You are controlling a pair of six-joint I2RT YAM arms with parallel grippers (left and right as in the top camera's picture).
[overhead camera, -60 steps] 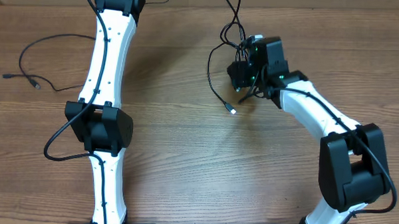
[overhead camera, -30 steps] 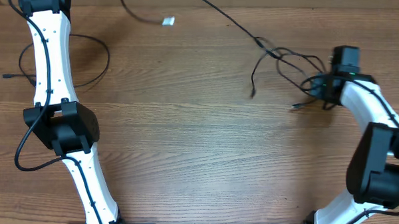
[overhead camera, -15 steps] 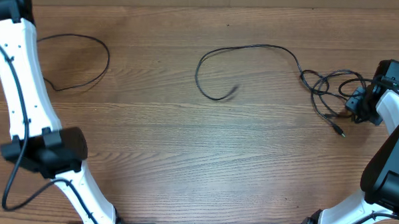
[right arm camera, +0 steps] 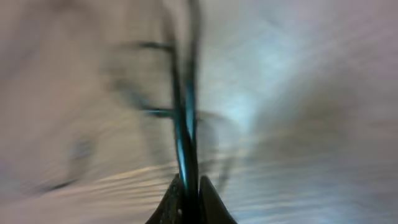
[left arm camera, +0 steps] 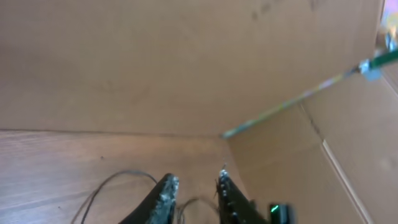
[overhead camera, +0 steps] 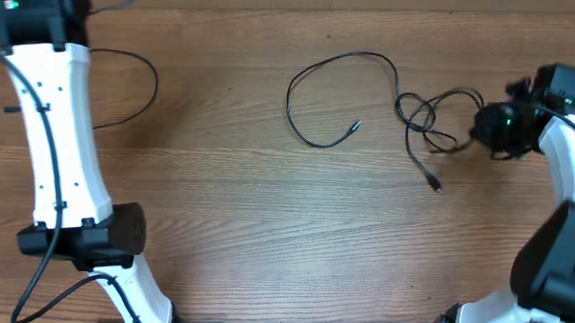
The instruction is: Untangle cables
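Observation:
One thin black cable (overhead camera: 291, 104) lies in an open loop at the table's centre, its plug (overhead camera: 356, 126) pointing right. It runs right into a small knot of loops (overhead camera: 423, 118), from which a tail ends in a plug (overhead camera: 437, 189). Whether the knot holds one cord or two I cannot tell. My right gripper (overhead camera: 495, 130) sits just right of the knot, shut on a black cable strand (right arm camera: 186, 124) that rises from its fingertips (right arm camera: 188, 180). My left gripper (left arm camera: 194, 182) is at the far left, jaws slightly apart with nothing between them. A cord arc (left arm camera: 118, 177) lies beyond its tips.
Another thin black cord (overhead camera: 154, 80) curves on the table at the left, beside the white left arm (overhead camera: 53, 144). A cardboard wall (left arm camera: 186, 62) with a corner stands behind the table. The white right arm (overhead camera: 570, 171) runs along the right edge.
The left jaws have parted and the left arm swung right. The right gripper moved right, then slightly back left, with its strand. The knot and the centre loop shifted, the loop's plug end now pointing right.

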